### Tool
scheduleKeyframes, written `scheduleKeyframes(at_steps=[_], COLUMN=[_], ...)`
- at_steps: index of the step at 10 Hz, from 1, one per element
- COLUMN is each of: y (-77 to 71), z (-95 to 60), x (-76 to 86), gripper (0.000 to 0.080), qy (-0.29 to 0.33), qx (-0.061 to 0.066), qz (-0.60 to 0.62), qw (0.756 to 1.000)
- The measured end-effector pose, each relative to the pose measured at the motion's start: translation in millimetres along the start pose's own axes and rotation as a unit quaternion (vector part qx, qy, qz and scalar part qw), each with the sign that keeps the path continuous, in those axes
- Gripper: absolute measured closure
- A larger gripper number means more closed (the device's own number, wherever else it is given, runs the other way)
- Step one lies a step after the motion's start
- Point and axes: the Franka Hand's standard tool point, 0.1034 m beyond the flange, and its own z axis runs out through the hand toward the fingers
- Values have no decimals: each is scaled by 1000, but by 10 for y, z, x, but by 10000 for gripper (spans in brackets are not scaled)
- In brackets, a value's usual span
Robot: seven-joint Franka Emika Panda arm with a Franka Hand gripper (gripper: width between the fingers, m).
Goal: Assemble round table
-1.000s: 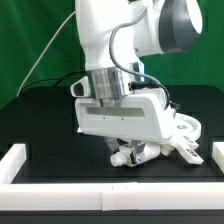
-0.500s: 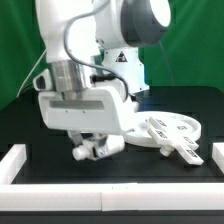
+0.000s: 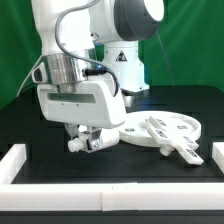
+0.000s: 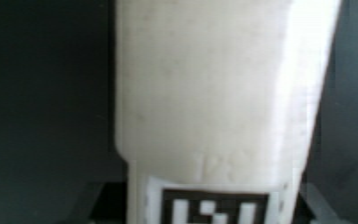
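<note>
My gripper [image 3: 87,137] is shut on the short white cylinder post [image 3: 104,142] and holds it just above the black table, at the exterior view's left of the other parts. In the wrist view the post [image 4: 211,90] fills the picture, with a black-and-white tag [image 4: 213,207] on its near end. The large flat round disc [image 3: 186,124] lies on the table at the exterior view's right. The X-shaped cross base [image 3: 172,147] rests against the disc's front edge. My fingertips show at the bottom of the wrist view, on either side of the post.
White square-section border rails lie at the exterior view's left [image 3: 14,164], right [image 3: 216,154] and along the front [image 3: 110,196]. The robot's base [image 3: 128,62] stands behind the disc, before a green backdrop.
My arm has swung from over the disc and cross base toward the exterior view's left, carrying the post, and is still moving, now slightly higher.
</note>
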Motion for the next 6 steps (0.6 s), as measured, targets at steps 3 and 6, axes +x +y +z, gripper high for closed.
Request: scheduleKeyframes(at_steps=[3,6], y=[487,493], z=[-169,-154], x=[51,37], gripper=[481,481], qy=[-4,-6], qx=[-12,-13], qz=[83,80], qw=[996,997])
